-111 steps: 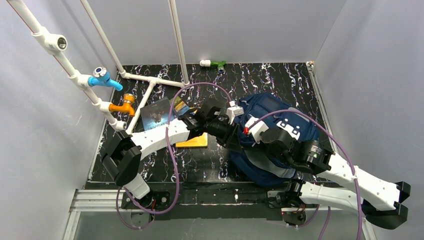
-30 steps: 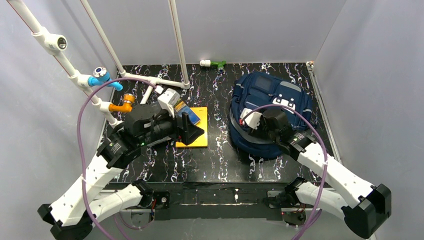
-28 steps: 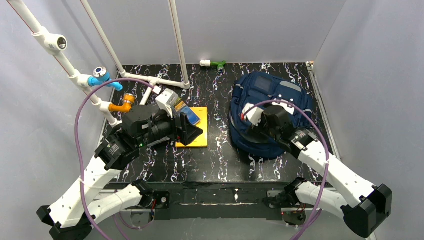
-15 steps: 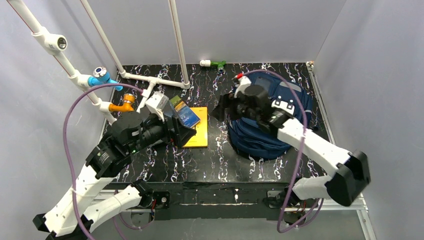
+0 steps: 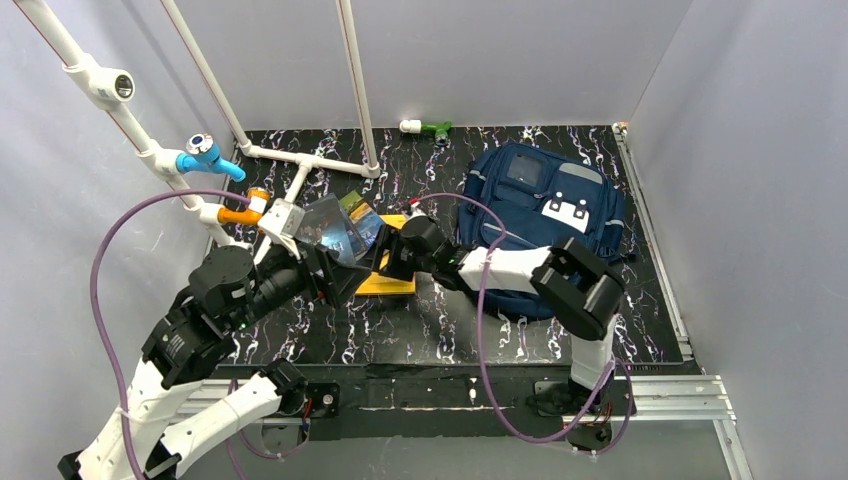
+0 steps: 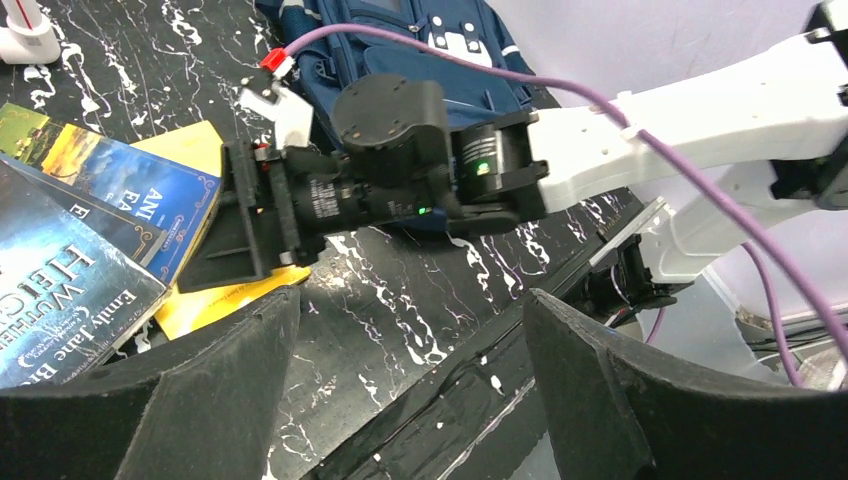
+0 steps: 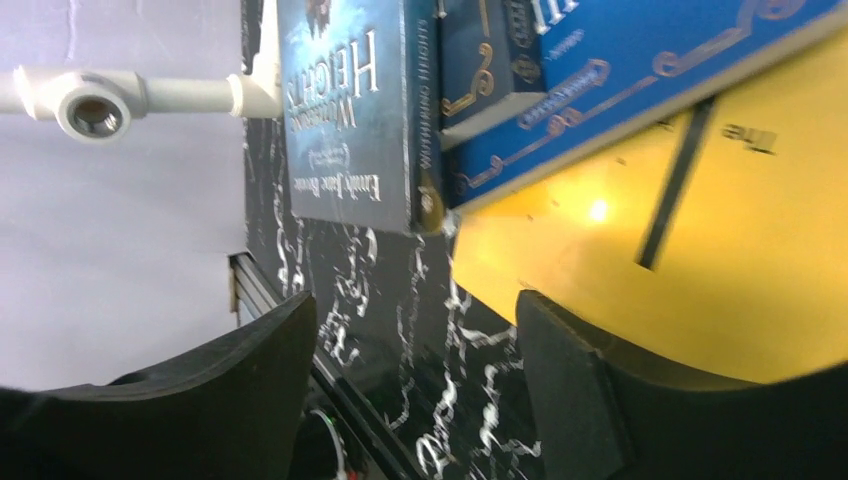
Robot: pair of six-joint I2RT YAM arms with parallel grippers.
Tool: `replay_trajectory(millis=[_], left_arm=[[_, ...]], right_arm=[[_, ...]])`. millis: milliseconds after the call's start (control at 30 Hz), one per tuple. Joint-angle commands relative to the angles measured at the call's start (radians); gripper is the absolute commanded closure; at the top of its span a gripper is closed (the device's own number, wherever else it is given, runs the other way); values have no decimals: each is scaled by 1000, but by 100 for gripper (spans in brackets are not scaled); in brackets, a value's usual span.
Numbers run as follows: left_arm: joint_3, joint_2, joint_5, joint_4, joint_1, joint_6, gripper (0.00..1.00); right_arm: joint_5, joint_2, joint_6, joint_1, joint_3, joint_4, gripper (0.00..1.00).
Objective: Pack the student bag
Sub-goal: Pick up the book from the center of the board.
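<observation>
The student bag point(image 5: 540, 200) is a navy backpack lying flat at the right of the table, also at the top of the left wrist view point(image 6: 400, 30). Four books lie in a stack at centre left: a dark "Wuthering Heights" book point(image 5: 322, 226) point(image 7: 345, 110), a second dark book, a blue book point(image 5: 364, 222) point(image 7: 620, 70) and a yellow book point(image 5: 398, 281) point(image 7: 700, 250) underneath. My right gripper point(image 5: 385, 260) point(image 7: 415, 390) reaches left from the bag and stands open at the yellow book's near edge, its fingers still above it. My left gripper point(image 5: 338, 276) point(image 6: 410, 390) is open and empty, over bare table just near of the books.
White pipes point(image 5: 300, 165) with a blue tap point(image 5: 207, 155) and an orange tap point(image 5: 247, 212) run along the left and back. A green and white fitting point(image 5: 426, 127) lies at the back wall. Purple cables loop over both arms. Grey walls enclose the table.
My right arm has swung from the bag leftward to the books, and its jaws have opened. My left arm has drawn back up and to the left.
</observation>
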Motion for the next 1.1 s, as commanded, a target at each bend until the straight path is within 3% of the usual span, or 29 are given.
replay_trajectory(millis=[0, 333, 533, 733, 900, 1067], left_arm=[[-4, -24, -3, -22, 1, -17, 19], [-20, -50, 22, -36, 0, -19, 19], [-26, -63, 21, -42, 0, -12, 19], [-26, -68, 13, -49, 0, -2, 19], [-23, -62, 18, -52, 0, 0, 19], [-23, -58, 13, -61, 1, -2, 18]], right_arm=[[55, 81, 102, 16, 98, 172, 24], [88, 190, 112, 13, 137, 185, 33], [9, 249, 153, 14, 175, 215, 49], [-5, 260, 175, 21, 176, 241, 43], [-24, 302, 215, 34, 196, 280, 45], [-41, 321, 271, 39, 181, 339, 59]])
